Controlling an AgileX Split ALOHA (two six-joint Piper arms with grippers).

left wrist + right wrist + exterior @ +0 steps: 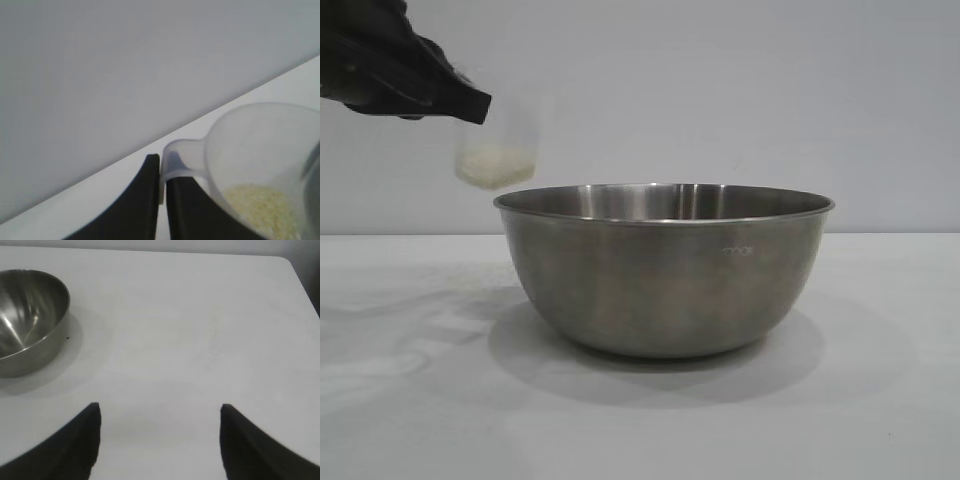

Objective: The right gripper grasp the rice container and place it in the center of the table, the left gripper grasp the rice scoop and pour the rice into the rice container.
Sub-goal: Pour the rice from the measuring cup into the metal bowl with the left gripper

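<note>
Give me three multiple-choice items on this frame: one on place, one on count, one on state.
1. Where is the rice scoop?
A. in the air beside the rice container
B. inside it
C. lying on the table

2. How many steel bowls are in view?
A. none
B. one
C. two

3. The right gripper is:
A. shut on the bowl
B. shut on the scoop
C. open, holding nothing

Key: 1 A, the left gripper holds it by the handle above the rim's level; 2 B, a single bowl shows; 3 C, its fingers stand apart over bare table.

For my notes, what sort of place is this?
Likely a lab test bench, not a kitchen: bare white matte tabletop, plain grey wall, black claw-fingered left gripper holding a frosted plastic rice scoop beside one steel bowl.
</note>
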